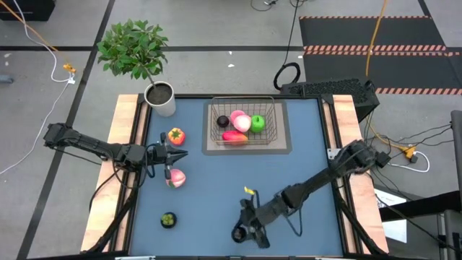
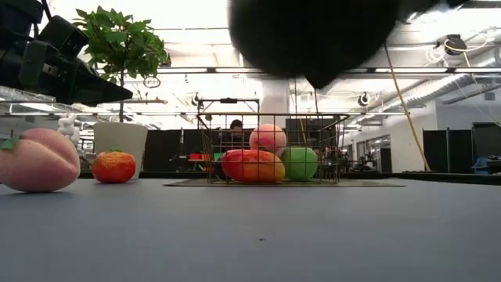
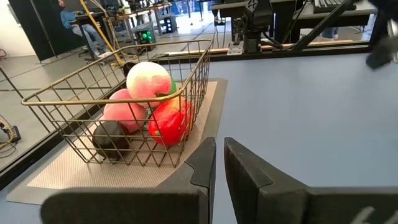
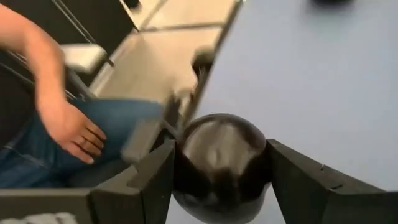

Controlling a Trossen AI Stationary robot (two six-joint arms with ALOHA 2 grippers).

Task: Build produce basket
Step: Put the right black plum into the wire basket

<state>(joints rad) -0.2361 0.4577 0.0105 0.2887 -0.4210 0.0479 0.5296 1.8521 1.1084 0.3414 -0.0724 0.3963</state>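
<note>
The wire basket (image 1: 242,124) stands on a mat at the table's far middle. It holds a pink peach, a green apple, a red-orange oval and a small dark one, as the left wrist view of the basket (image 3: 124,118) also shows. An orange-red fruit with a green top (image 1: 175,135) and a pink peach (image 1: 175,178) lie on the table at left, with my left gripper (image 1: 182,153) between them, shut and touching nothing. A dark green round one (image 1: 168,219) lies near the near edge. My right gripper (image 1: 242,232) is at the near edge, holding a dark round fruit (image 4: 217,149). My right gripper pinches the dark round fruit across its widest part (image 4: 186,155) between the two fingers, one finger (image 4: 152,180) on each side. The fruit is lifted clear of the table, hanging high and close in the low view (image 2: 313,39).
A white pot with a leafy plant (image 1: 160,97) stands at the far left corner. A person's hand (image 4: 68,127) and leg show just beyond the near table edge. Blue tabletop lies bare between the basket and the right gripper (image 1: 289,180).
</note>
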